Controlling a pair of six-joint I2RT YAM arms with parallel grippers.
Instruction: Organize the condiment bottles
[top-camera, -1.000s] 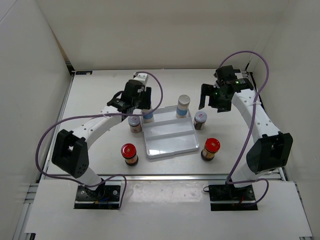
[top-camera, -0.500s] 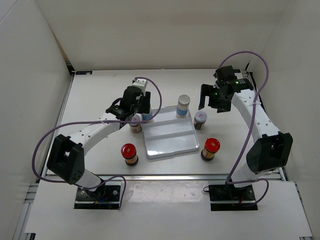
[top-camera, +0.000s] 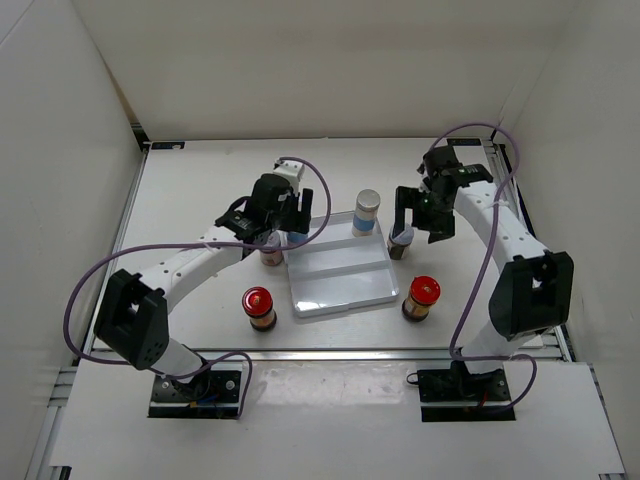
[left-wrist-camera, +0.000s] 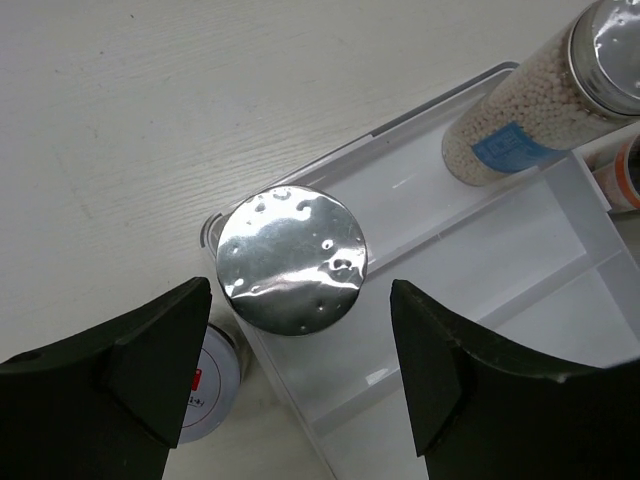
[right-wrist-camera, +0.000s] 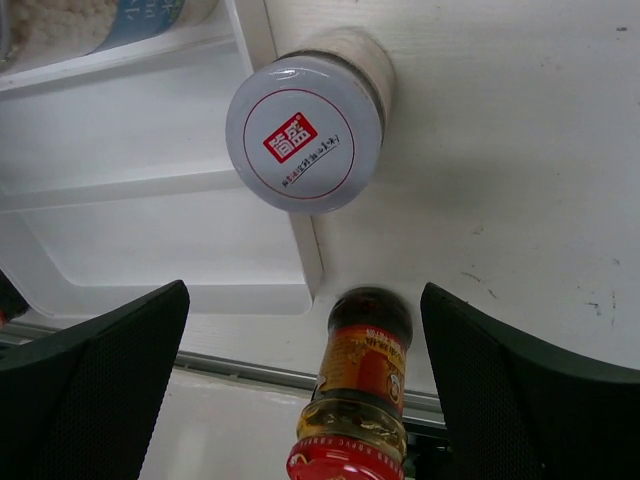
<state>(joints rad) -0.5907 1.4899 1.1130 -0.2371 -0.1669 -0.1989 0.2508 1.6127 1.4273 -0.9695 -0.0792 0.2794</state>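
Note:
In the left wrist view a tall white bottle's silver cap stands in the corner of the white tray. My left gripper is open around the cap, with a gap on each side. The second tall white bottle stands at the tray's back edge. My right gripper hangs open over a short jar with a white printed lid, just outside the tray's right rim. Another short jar sits by the tray's left side. Red-capped bottles stand at the front left and front right.
The tray lies mid-table between the two arms, its front compartments bare. White walls enclose the table on three sides. In the right wrist view the red-capped bottle stands close below my open jaws.
My left gripper has lowered the tall white bottle into the tray's back-left corner and opened off it. The right gripper has moved down and slightly nearer, over the short jar.

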